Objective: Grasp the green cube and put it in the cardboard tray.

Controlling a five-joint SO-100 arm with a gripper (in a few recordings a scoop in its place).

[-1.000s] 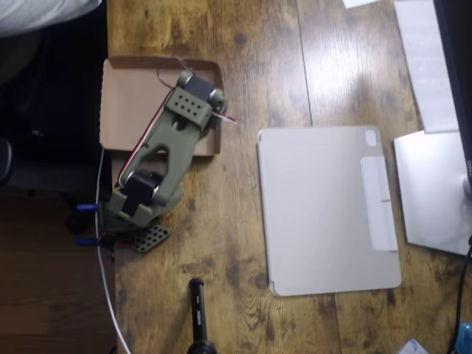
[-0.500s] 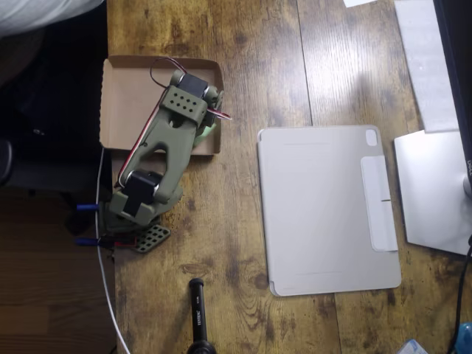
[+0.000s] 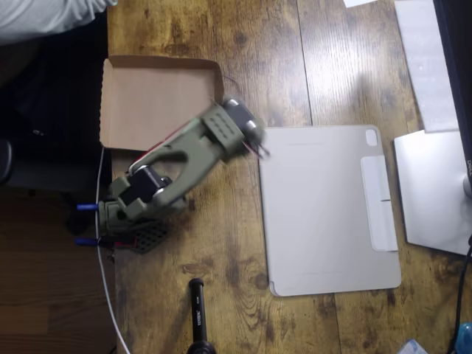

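The cardboard tray [image 3: 151,96] lies at the table's upper left, and its visible floor is bare. My olive-green arm reaches up and right from its base [image 3: 129,210], crossing the tray's lower right corner. The gripper [image 3: 247,133] is blurred by motion and hangs over the wood between the tray's right rim and the grey tablet cover. Its fingers sit under the wrist, so I cannot tell whether they are open or shut. The green cube is hidden or out of view.
A flat grey tablet cover [image 3: 328,210] lies right of the gripper. A black cylinder [image 3: 198,317] stands at the front edge. White sheets and a pale stand [image 3: 431,188] line the right side. A person's light sleeve [image 3: 44,15] shows at top left.
The arm has swung right, from above the tray's right half to past its right rim, toward the tablet cover. A pale green patch seen under the gripper half a second ago no longer shows.
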